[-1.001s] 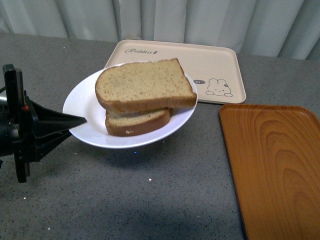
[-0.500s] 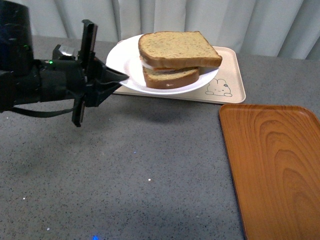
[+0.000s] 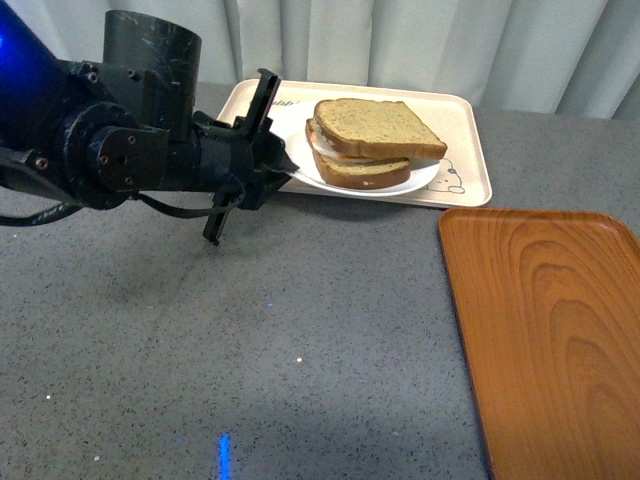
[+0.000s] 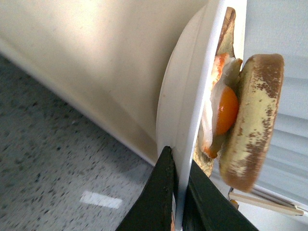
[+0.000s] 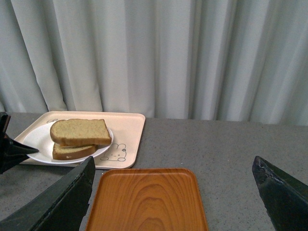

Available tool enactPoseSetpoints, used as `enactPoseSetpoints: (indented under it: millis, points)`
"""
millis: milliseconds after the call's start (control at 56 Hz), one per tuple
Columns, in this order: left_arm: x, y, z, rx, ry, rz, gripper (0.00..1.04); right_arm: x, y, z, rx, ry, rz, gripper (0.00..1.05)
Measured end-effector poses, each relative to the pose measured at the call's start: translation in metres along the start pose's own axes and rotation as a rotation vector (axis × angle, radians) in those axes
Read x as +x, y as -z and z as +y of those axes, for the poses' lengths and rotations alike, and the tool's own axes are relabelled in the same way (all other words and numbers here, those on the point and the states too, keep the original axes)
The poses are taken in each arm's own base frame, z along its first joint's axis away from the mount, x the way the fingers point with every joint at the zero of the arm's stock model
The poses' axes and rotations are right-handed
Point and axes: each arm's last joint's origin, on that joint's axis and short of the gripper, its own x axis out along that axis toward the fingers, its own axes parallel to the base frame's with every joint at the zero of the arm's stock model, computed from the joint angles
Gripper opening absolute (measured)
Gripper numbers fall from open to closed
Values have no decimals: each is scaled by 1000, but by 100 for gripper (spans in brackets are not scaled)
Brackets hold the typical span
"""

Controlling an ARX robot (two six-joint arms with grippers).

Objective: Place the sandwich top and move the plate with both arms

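Note:
The white plate (image 3: 428, 178) is over the beige rabbit-print tray (image 3: 460, 125) at the back; I cannot tell whether it rests on it. On the plate lies a sandwich with the tan sandwich top (image 3: 377, 122) on a darker slice. My left gripper (image 3: 288, 166) is shut on the plate's near-left rim. The left wrist view shows its black jaws (image 4: 176, 190) pinching the plate's edge (image 4: 185, 110), with a fried egg (image 4: 226, 108) under the sandwich top (image 4: 252, 120). My right gripper (image 5: 173, 166) is open and holds nothing, well back from the plate (image 5: 34, 138).
An orange wood-grain tray (image 3: 545, 330) lies on the right of the grey speckled table (image 3: 300, 340), below my right gripper in its wrist view (image 5: 147, 199). Grey curtains hang behind the table. The left arm's bulky body reaches across the table's left rear.
My left gripper has carried the plate with the sandwich from the near left to over the beige tray. The arm now stretches further into view.

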Motion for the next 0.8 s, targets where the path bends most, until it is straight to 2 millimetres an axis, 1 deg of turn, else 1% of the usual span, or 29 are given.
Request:
enactPoseSetpoints:
  millis: [304,500,536,626,661,804]
  points:
    - [26,-6,-18,-19,-36,-21,4,0,0,0,0,0,0,96]
    - [30,-5,-22,-19,-46,-10,4,0,0,0,0,0,0,96]
    - [30,-5,-22,-19,-44,-2,8,0,0,0,0,0,0,96]
    - [29,-4,-19,-17,-49,6,23,0,0,0,0,0,0,96]
    - [28,-5,-17,-19,-51,8,26,0,0,0,0,0,0,96]
    - [17,-5,-6,-28,-44,24,48,0,0,0,0,0,0,96]
